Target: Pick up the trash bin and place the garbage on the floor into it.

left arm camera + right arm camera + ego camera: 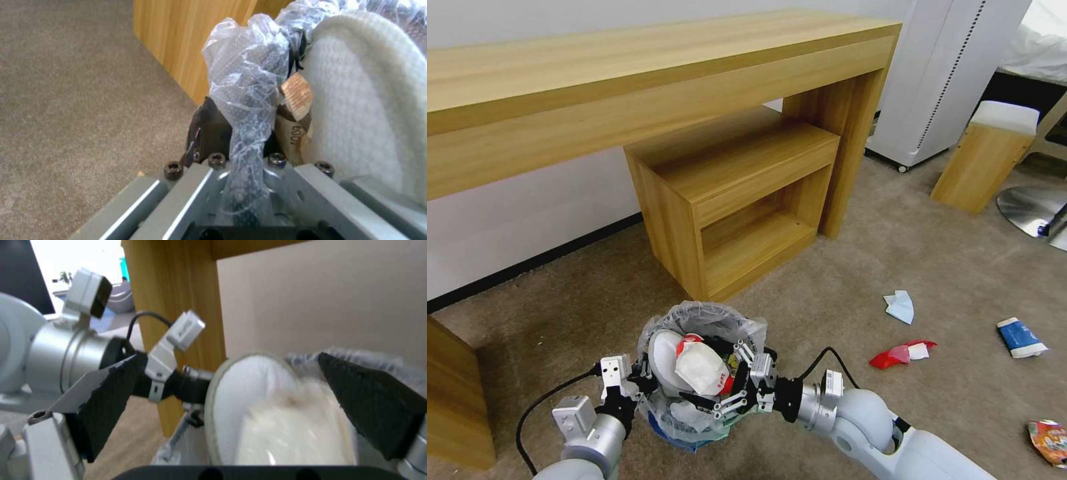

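Observation:
The trash bin [715,315], a small black mesh basket lined with a crinkly clear bag, is at the bottom centre of the head view. My left gripper [638,381] is shut on its left rim, with the bag [245,86] pinched between the fingers. A white slipper [664,360] [260,413] and a white-and-red wrapper [702,368] lie in the bin. My right gripper [724,381] [242,403] hovers open over the bin's right side, its black pads [109,396] straddling the slipper. On the carpet to the right lie a light-blue mask [900,307], a red wrapper [902,353], a blue-white packet [1020,337] and a crumpled orange snack wrapper.
A long wooden desk [627,73] with a low open shelf unit [740,200] stands just behind the bin. A white appliance [947,73], a wooden stool [986,157] and a chrome chair base [1034,210] are at the far right. A wooden cabinet [457,393] is at the left edge.

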Available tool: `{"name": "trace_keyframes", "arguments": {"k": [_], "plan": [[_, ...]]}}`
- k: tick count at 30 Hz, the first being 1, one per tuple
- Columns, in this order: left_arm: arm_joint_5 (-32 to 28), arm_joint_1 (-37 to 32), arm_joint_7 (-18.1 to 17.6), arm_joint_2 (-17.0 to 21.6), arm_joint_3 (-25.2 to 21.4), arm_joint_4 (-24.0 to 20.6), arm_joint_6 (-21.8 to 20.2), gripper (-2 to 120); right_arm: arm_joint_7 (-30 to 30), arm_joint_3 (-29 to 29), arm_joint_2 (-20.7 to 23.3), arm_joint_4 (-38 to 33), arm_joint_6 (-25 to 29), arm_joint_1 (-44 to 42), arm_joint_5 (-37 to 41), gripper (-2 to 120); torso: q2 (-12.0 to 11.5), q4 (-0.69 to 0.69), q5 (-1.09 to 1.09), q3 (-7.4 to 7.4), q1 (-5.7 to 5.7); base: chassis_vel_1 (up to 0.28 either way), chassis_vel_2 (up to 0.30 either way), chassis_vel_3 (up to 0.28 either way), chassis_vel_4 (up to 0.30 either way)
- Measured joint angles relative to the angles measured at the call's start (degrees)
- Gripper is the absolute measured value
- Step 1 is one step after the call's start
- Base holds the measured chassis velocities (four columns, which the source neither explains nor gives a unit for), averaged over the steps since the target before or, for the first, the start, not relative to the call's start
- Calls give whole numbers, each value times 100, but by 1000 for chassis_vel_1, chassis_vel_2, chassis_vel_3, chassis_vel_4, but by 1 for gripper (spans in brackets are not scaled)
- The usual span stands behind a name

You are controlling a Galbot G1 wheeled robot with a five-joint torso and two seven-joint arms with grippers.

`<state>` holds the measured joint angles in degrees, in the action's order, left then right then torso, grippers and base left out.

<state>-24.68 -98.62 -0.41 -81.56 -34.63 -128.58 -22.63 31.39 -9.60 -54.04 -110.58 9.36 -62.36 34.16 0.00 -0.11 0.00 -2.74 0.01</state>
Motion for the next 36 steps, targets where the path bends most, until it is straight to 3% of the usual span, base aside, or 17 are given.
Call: {"name": "trace_keyframes", "arguments": {"k": [30,36], "plan": [[74,-53,52,-33,24,97,79,1,-909,829,-385,-465,75,-286,337,100,0,0,0,0,0,0,0,0,0],[1,-2,50,-17,-43,67,82,1,-1753,1211,-456,-552,97,-395,368,100,0,0,0,0,0,0,0,0,0]]}}
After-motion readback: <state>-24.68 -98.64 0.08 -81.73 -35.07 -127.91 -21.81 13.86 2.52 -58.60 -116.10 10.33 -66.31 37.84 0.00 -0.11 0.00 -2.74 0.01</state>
